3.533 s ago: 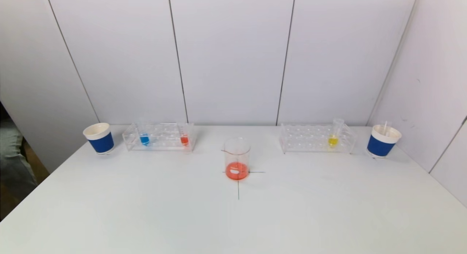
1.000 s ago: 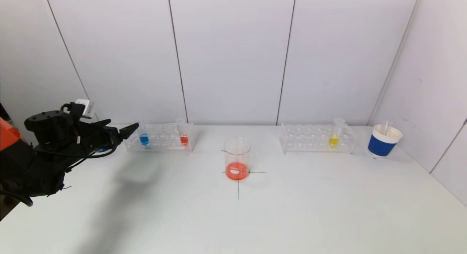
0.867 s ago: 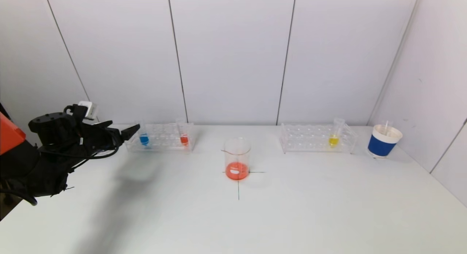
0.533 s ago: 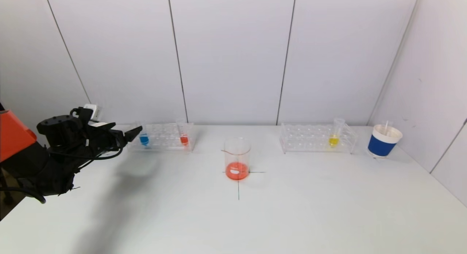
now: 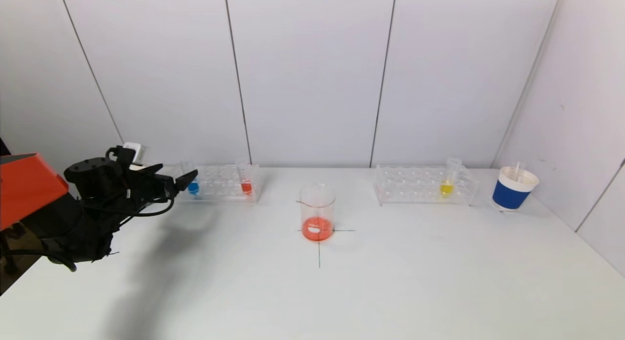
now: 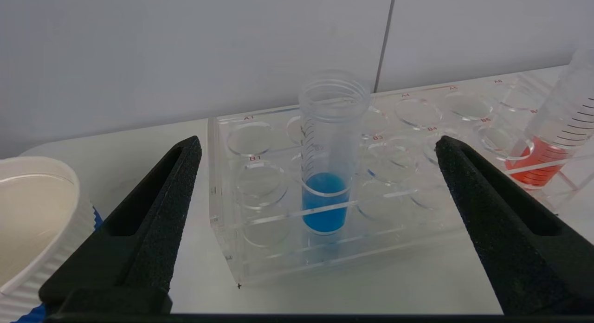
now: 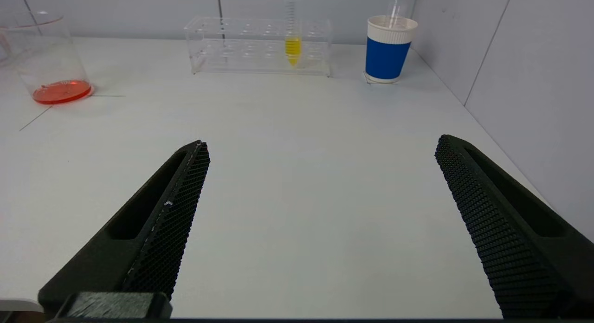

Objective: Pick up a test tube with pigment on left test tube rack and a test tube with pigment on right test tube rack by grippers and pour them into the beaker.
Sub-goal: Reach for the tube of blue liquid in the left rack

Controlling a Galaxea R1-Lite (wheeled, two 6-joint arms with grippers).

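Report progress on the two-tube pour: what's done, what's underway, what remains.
Done: nothing poured by either arm that shows; the blue tube and yellow tube both stand in their racks. The beaker holds some orange liquid.
Underway: the left gripper is open, lined up on the blue tube, not touching it.
Left: grasp both tubes, pour both. The right gripper is open over bare table, far from its rack.

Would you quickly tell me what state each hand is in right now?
Left hand: open, empty, lined up with the blue test tube in the left rack.
Right hand: open, empty, above the table.
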